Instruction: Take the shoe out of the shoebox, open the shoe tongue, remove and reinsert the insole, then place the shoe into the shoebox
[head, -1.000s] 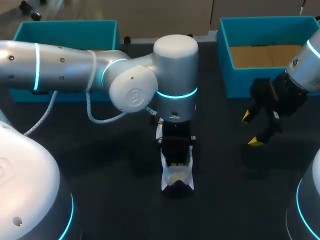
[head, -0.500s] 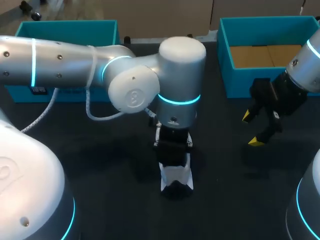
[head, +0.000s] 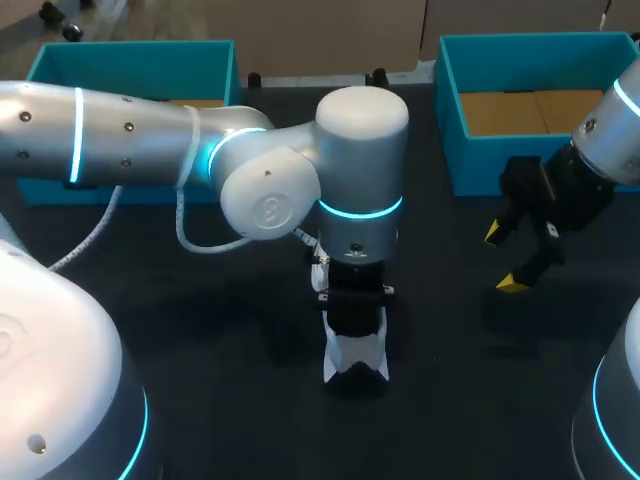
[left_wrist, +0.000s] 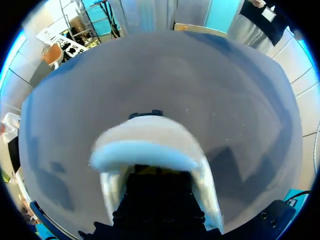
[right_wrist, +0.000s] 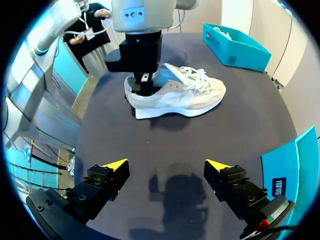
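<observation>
So, shoe (right_wrist: 186, 94): you had the white laced trainer standing upright on its sole on the dark table (head: 200, 390), outside both boxes and near the table's middle. Seen from overhead, its heel pointed to 6 o'clock and its toe to 12 o'clock, and most of it was hidden under your left arm.
Left gripper (right_wrist: 144, 85): it stood straight down in the shoe's opening at the heel end, and in its own wrist view the heel collar curved around it. It was shut, but you could not tell from any view whether it had hold of anything inside.
Right gripper (head: 503, 258): it hung above the table at 3 o'clock of the shoe, well apart from it. Its yellow-tipped fingers were spread wide and held nothing. In its wrist view the shoe lay ahead of it, side-on.
Left shoebox (head: 130, 55): teal, at 10 o'clock of the shoe, partly behind your left arm.
Right shoebox (head: 452, 150): teal, at 2 o'clock of the shoe, with its brown cardboard floor showing. It sat near the right gripper, at that gripper's 12 o'clock.
</observation>
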